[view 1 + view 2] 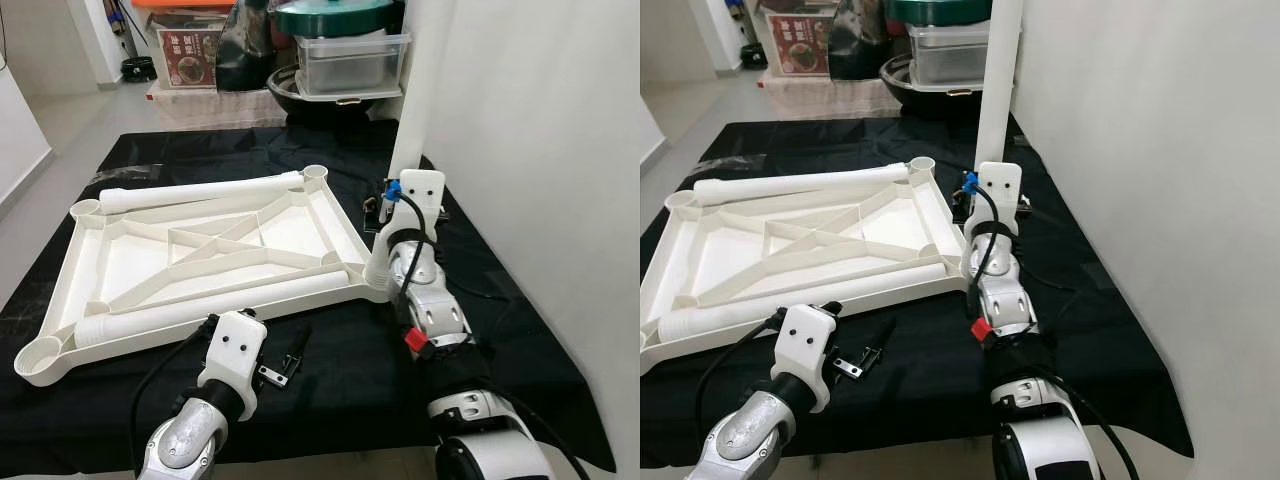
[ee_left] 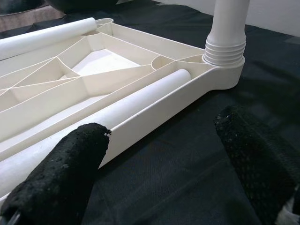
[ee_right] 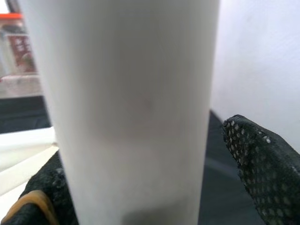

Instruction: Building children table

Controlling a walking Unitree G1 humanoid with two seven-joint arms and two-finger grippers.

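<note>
My right gripper (image 3: 140, 154) is open around the upright leg (image 1: 997, 85) in the tabletop (image 1: 215, 250) corner socket; left gripper (image 2: 159, 154) hovers released.

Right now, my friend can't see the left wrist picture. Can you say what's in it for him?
A white table top lies upside down on a black cloth, with one white leg standing upright in its corner socket. Two loose legs lie in the frame. The left pincer hangs open near its edge, black fingers apart.
</note>
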